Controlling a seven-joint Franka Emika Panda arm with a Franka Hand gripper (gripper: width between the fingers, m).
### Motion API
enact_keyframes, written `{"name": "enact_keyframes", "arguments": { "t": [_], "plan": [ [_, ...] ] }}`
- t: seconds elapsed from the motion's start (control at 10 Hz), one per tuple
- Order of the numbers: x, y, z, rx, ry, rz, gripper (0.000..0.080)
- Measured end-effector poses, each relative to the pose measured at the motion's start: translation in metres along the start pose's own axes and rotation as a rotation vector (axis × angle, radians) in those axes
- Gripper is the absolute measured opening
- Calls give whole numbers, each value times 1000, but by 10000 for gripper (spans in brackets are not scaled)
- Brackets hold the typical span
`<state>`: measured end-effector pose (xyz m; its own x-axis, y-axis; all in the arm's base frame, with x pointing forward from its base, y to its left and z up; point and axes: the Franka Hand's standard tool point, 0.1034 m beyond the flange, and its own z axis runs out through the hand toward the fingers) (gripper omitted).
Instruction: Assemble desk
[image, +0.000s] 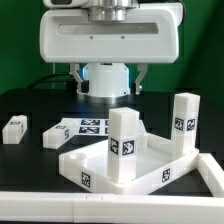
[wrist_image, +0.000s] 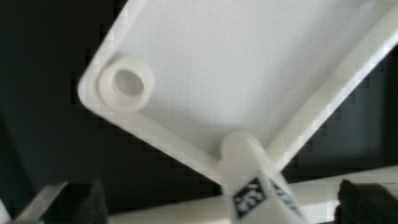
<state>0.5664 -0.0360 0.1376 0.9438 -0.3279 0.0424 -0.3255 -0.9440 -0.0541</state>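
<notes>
While the gripper (wrist_image: 217, 203) hangs with jaws spread wide and empty, the desk tabletop (image: 150, 158) lies near the marker board (image: 80, 128), carrying two corner legs (image: 183, 120) upright (a loose leg (image: 15, 128) lies well apart).

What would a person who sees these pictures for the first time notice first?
The large white tabletop panel in front strikes first, with two legs upright on it: one at the near corner, one toward the exterior view's right. A loose leg lies on the dark table at the exterior view's left, apart from the marker board. In the wrist view one round socket is empty and the jaws stand open.
</notes>
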Motion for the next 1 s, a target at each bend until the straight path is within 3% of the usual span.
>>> {"name": "enact_keyframes", "arguments": {
  "t": [0.2,0.4,0.8,1.0],
  "plan": [
    [-13,8,13,1,-13,222,649],
    [-18,3,22,4,-2,376,649],
    [-19,0,24,21,-4,535,649],
    [-38,11,46,3,30,504,649]
  ]
}}
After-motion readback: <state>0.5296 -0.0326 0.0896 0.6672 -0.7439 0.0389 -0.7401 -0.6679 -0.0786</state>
